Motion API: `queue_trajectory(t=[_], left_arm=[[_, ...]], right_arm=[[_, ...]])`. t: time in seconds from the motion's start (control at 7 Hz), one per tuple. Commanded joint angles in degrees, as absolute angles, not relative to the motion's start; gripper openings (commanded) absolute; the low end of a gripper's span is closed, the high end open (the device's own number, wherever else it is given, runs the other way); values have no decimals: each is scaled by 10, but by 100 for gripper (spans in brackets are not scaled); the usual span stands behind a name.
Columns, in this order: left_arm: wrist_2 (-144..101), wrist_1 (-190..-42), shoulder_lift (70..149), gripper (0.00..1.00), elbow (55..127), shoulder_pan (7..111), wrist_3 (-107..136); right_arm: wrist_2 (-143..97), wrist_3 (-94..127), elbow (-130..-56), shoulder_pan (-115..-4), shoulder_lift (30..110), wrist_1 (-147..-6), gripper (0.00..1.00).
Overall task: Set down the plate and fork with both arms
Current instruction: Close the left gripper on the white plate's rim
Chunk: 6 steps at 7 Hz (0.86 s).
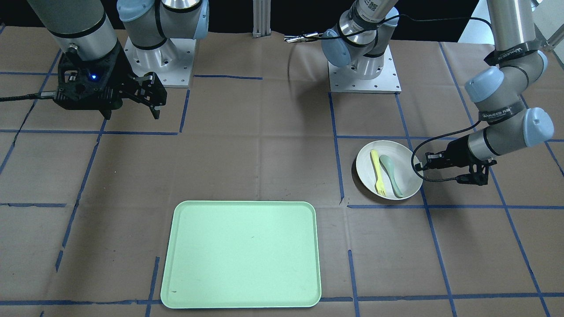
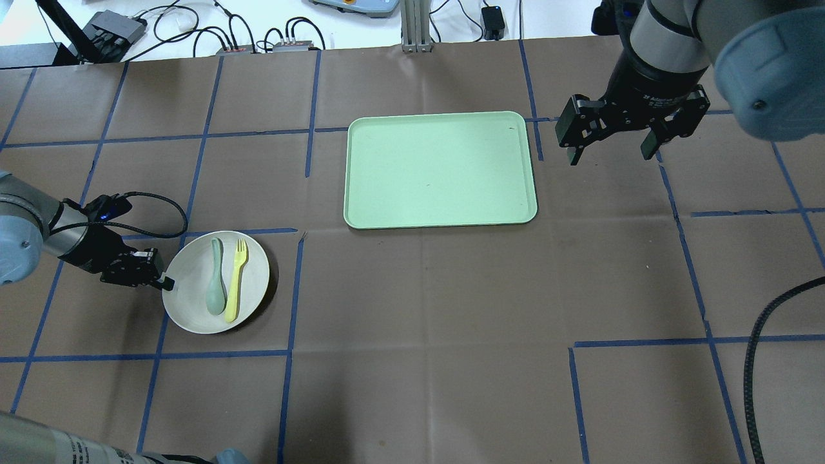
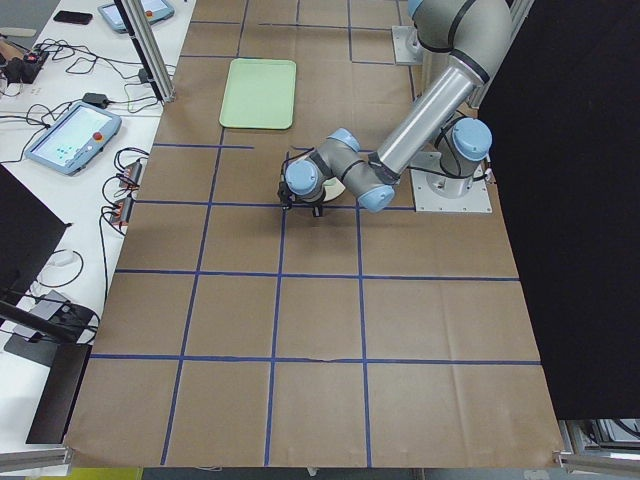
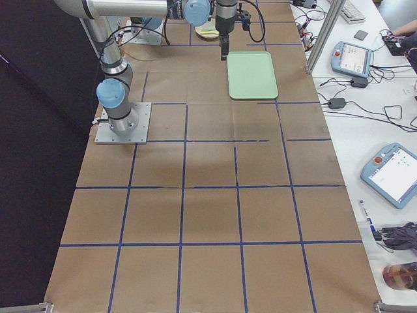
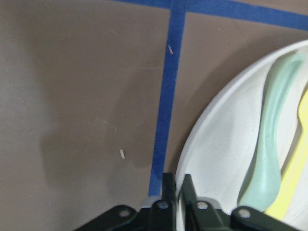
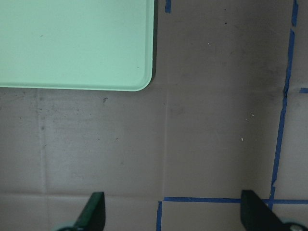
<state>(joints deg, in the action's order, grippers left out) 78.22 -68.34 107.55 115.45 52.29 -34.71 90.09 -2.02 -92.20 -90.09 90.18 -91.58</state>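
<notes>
Left tool (image 2: 166,282): low at the counter's left side, its two fingers (image 5: 168,188) drawn narrow with the near rim of the plate between them, as the left wrist view shows.
Right tool (image 2: 610,154): raised above bare paper just beside the tray's right edge in the overhead view; jaws spread wide, pointing down, nothing between them.
Plate (image 2: 193,303): round, off-white, at the robot's left side of the counter, well apart from the tray.
Fork (image 2: 236,280): pale yellow, lying inside the plate with its tines toward the far side of the counter.
Spoon (image 2: 216,287): grey-green, lying in the plate just beside the fork, on the side nearer the left tool, roughly parallel to it.
Tray (image 2: 441,167): mint-green rectangle, flat on the counter, nothing on it.
Counter (image 2: 419,309): covered in brown paper, marked into squares by blue tape lines (image 2: 293,290).
</notes>
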Motion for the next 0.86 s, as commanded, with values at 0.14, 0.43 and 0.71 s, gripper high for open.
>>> queue_trajectory(t=[0.14,0.43,0.71], left_arm=[[782,-684,1071,2,1151,524,-346],[779,-686,1055,2,1144,545,-345],[771,-686,1037,2,1116,636,-290]], right_arm=[[901,-20,-922,-901,902,-916,100],[901,-20,-922,-901,902,-916,100],[901,-20,-922,-901,902,-916,100]])
